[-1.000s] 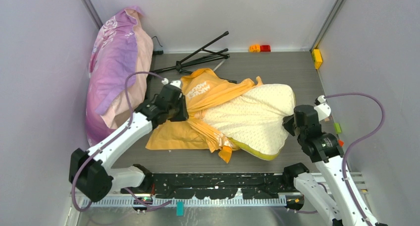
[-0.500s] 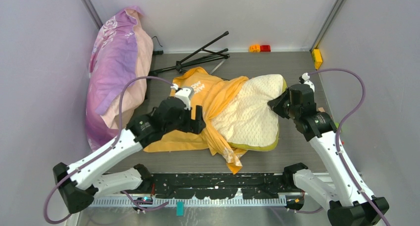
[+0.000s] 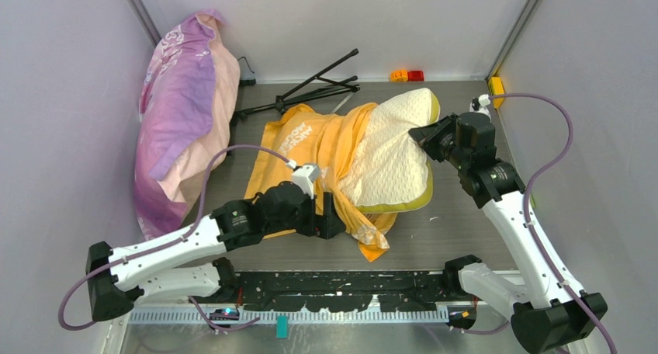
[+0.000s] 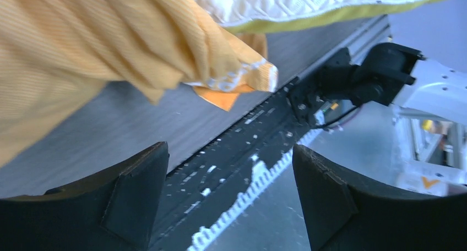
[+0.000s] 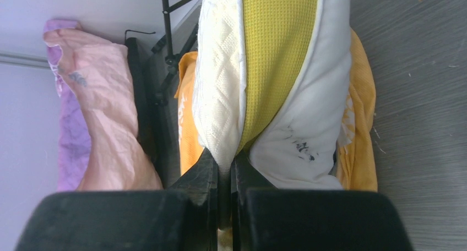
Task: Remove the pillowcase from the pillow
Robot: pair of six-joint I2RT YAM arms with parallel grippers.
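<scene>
**Partly uncovered pillow [image 3: 392, 156], right end effector [image 3: 423, 135] clamped on it, left end effector [image 3: 334, 218] spread**

From the top camera I see the pillow lying right of centre on the table [image 3: 465, 214]. Its right half is bare, quilted cream with a yellow band along the near edge. The orange pillowcase [image 3: 310, 148] covers its left part and is bunched in folds where it meets the bare half. The rest of the pillowcase lies flat on the table to the left, white lettering up. A twisted tail of it runs toward the near edge.

Right wrist camera: the fingers are pinched together on the pillow's white quilted edge, next to the yellow band. The pillow stands on edge in front of that camera, with orange cloth showing behind it on both sides.

Left wrist camera: the fingers are wide apart with nothing between them. The orange tail hangs just beyond them, above the table, and I can't tell if it touches a finger. In the top view this end effector sits just beside the tail's near-left side.

A pink-purple floral pillow [image 3: 182, 113] leans in the far left corner. A folded black tripod [image 3: 310, 90] lies at the back, just beyond the pillowcase. Small orange and red blocks [image 3: 407, 76] sit against the back wall.
</scene>
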